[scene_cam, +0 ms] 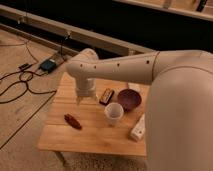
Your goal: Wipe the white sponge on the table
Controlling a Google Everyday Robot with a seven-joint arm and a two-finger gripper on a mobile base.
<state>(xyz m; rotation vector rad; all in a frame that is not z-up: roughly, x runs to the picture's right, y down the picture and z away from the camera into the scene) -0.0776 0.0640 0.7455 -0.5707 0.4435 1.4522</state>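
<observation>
The table is a low square one with a light wooden plank top. A small whitish block, the white sponge, peeks out behind a dark bowl at the table's far right, partly covered by my arm. My gripper points down over the far left part of the tabletop, well left of the sponge. It looks open, with nothing between its fingers.
A brown packet lies just right of the gripper. Beside it are the dark purple bowl, a white paper cup and a long white bottle at the right edge. A reddish-brown item lies front left. Cables cross the floor at left.
</observation>
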